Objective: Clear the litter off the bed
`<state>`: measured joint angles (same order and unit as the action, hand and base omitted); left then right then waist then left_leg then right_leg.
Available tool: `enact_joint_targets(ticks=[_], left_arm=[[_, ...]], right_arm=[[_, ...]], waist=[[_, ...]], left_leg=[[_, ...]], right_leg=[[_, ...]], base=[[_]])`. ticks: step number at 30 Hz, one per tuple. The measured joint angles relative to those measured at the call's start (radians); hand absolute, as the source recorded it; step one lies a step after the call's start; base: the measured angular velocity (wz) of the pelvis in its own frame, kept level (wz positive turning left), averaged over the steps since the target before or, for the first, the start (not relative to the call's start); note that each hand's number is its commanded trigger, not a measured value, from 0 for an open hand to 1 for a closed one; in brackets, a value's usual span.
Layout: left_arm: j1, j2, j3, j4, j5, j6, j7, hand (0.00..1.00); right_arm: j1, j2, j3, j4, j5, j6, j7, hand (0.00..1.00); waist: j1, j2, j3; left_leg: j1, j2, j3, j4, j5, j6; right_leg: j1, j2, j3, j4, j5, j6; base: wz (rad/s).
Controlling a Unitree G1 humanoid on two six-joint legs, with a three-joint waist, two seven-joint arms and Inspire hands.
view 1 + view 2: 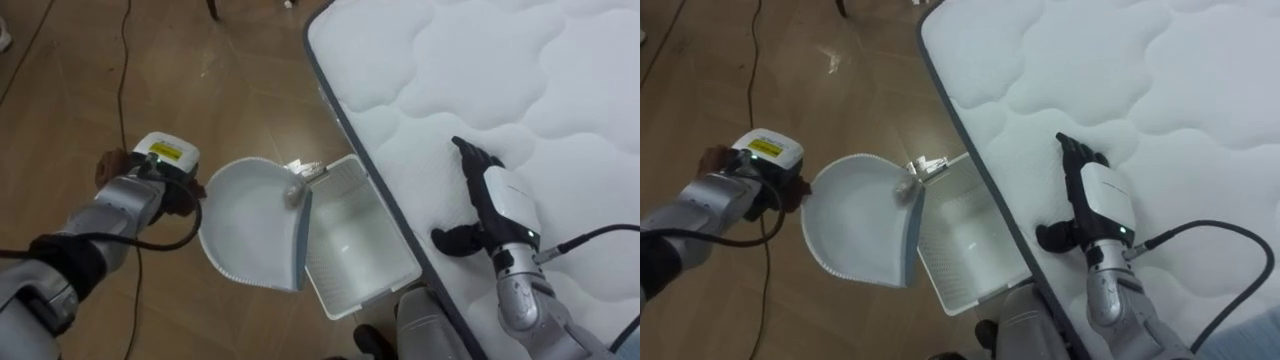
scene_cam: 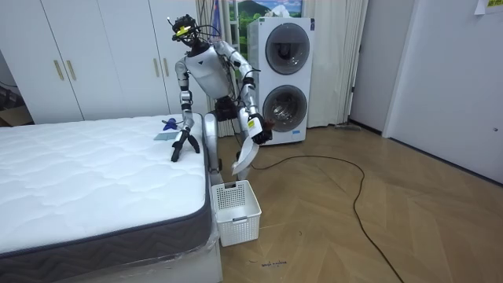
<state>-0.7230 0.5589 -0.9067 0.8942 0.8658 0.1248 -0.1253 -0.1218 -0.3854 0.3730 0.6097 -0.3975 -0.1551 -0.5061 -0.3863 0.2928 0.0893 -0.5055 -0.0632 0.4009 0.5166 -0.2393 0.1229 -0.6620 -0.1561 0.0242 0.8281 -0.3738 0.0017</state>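
Observation:
A white quilted mattress (image 1: 500, 70) lies to my right. My right hand (image 1: 497, 203) rests flat on it near its edge, open, fingers straight and thumb spread. My left hand (image 1: 152, 182) is shut on the handle of a white dustpan (image 1: 245, 225), held tilted over the floor with its lip above a white slatted basket (image 1: 358, 242). A small grey scrap (image 1: 295, 192) sits at the dustpan's lip, over the basket's rim. In the room view I stand at the bed's corner, with the dustpan (image 2: 244, 157) above the basket (image 2: 236, 211).
A blue thing (image 2: 167, 123) and a pale cloth (image 2: 165, 135) lie on the bed near my right hand (image 2: 183, 146). Stacked washing machines (image 2: 283, 79) and white wardrobes (image 2: 102, 55) stand behind me. A dark cable (image 2: 346, 169) crosses the wooden floor.

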Motion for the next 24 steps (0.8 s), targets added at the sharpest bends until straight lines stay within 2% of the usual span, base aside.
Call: enact_joint_targets(ticks=[9,11,14,21,24], left_arm=[[-0.002,0.0,0.0,0.041,0.001,0.001,-0.054,1.0],[-0.002,0.001,0.0,0.042,0.001,0.002,-0.075,1.0],[-0.002,0.001,-0.001,0.042,0.004,0.002,-0.102,1.0],[-0.002,0.008,-0.001,0.038,0.099,0.002,-0.107,1.0],[-0.007,0.026,0.001,0.038,0.113,0.002,-0.105,1.0]], right_arm=[[-0.001,0.001,0.001,-0.001,0.0,0.0,0.007,0.0],[0.0,0.004,0.001,-0.001,0.0,0.001,0.006,0.0],[0.0,0.006,0.001,-0.002,0.0,0.001,0.007,0.0],[-0.001,0.02,-0.002,0.007,0.002,0.003,0.002,0.0],[-0.007,0.027,-0.002,0.01,0.002,0.004,-0.005,0.0]], waist=[[0.0,0.0,0.0008],[-0.001,0.0,0.0008],[-0.003,0.0,0.0008],[-0.01,0.0,0.0007],[-0.01,0.003,0.0011]], left_leg=[[0.001,0.006,0.012,-0.002,-0.001,0.0],[0.001,0.016,0.034,-0.001,-0.005,0.003],[0.0,0.017,0.036,-0.002,-0.006,0.004],[0.008,0.02,0.031,-0.003,-0.007,0.004],[0.013,0.02,0.033,-0.004,-0.007,0.004]], right_leg=[[0.0,0.003,0.0,-0.006,0.0,0.0],[0.0,0.006,-0.002,-0.01,0.001,-0.001],[0.0,0.005,-0.004,-0.013,0.001,-0.001],[0.015,0.004,-0.014,-0.024,0.002,-0.001],[0.017,0.006,-0.011,-0.023,0.003,-0.001]], base=[[0.0],[0.0],[0.0],[0.02],[-0.03]])
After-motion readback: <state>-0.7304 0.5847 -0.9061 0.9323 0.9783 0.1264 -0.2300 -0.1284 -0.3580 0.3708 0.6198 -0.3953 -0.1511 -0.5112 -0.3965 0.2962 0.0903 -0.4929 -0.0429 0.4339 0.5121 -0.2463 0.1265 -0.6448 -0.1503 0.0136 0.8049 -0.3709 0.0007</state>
